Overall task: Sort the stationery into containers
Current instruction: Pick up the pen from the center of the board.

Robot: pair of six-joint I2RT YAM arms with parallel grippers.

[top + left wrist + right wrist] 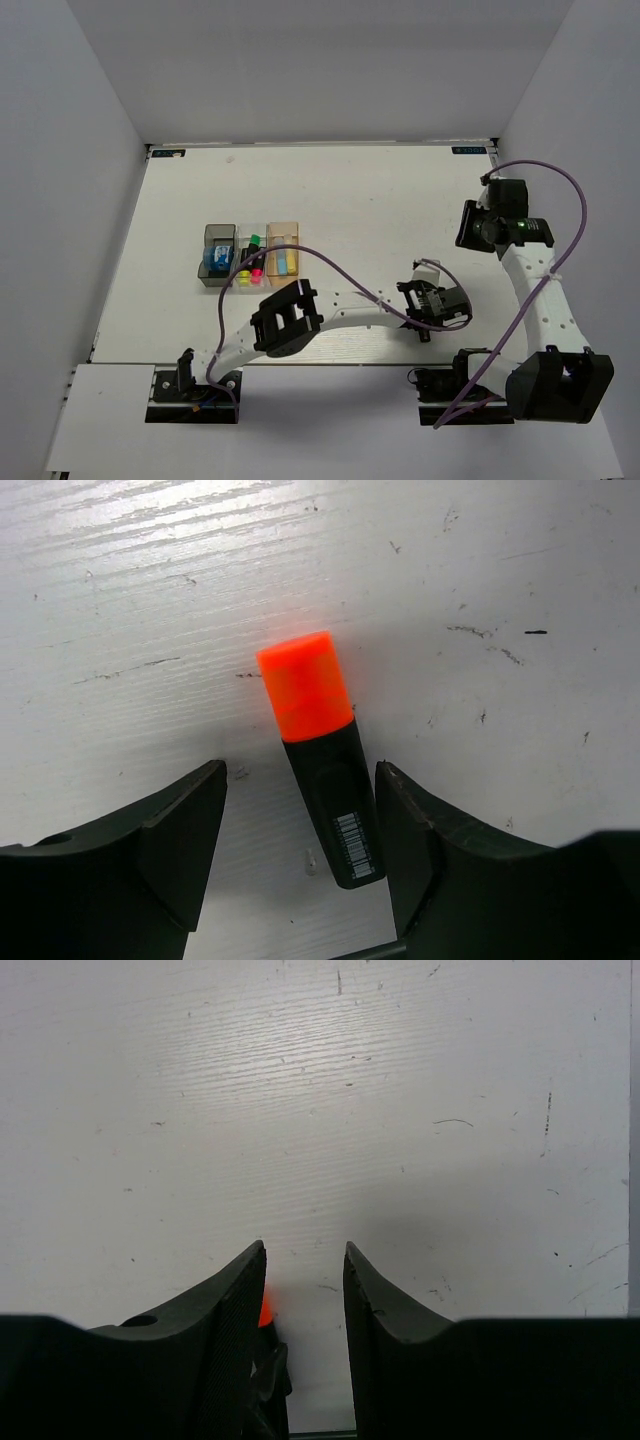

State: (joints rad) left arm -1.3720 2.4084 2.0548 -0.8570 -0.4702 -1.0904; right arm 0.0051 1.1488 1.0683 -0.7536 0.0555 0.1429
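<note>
An orange-capped highlighter (318, 755) with a black body lies flat on the white table. My left gripper (300, 775) is open and straddles its black body, which sits close to the right finger (420, 850). In the top view the left gripper (432, 305) hides it. My right gripper (304, 1250) is open and empty above bare table at the right (468, 225); a sliver of orange (265, 1310) shows past its left finger. The dark grey tray (205, 240) holds the blue-white block (214, 258), the clear tray (243, 287) holds highlighters, and the tan tray (283, 230) holds a light-blue marker (290, 262).
The three trays stand together at the table's left middle. White walls close in the table on the left, back and right. A purple cable (330, 262) loops over the left arm, another over the right arm (560, 180).
</note>
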